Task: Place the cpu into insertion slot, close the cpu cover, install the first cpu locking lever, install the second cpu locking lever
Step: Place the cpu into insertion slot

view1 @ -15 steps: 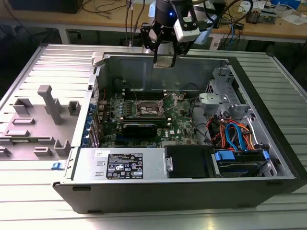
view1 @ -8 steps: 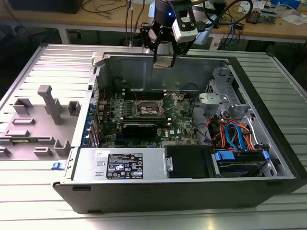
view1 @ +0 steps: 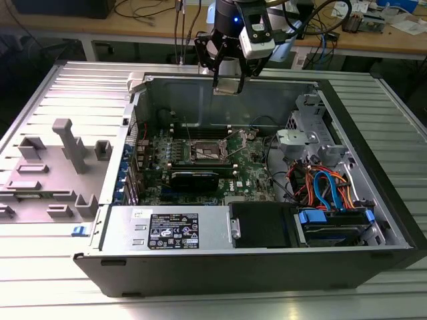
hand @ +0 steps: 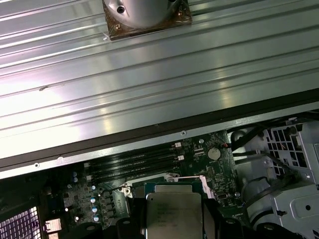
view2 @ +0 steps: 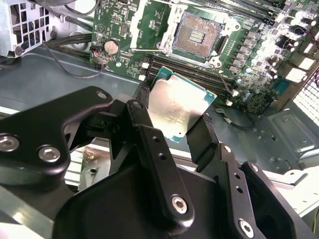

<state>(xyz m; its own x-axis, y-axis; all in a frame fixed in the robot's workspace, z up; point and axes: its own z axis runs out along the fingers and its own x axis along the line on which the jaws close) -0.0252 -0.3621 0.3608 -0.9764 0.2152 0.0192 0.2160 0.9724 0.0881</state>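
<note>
While the cpu hangs clear of the insertion slot, it is pinched by two opposite edges between the end effector's black fingers, silvery top facing the camera in both wrist views. So the end effector is closed on the chip and carries it. In the exterior view it rides high over the far wall of the computer case, well apart from the slot and above it.

The slot's contact field lies bare. The cpu cover seems to stand swung back at one edge of the slot, though its exact pose is hard to read. Long memory slots run just beside the insertion slot, on the green motherboard.

As I judge it, placing goes well if the chip is brought level and square over the slot, its corners matched to the slot's corners, and lowered straight without sliding. Those contacts would bend easily, so a tilted or pressed entry is the main risk. The lifted cover must stay out of the path.
</note>
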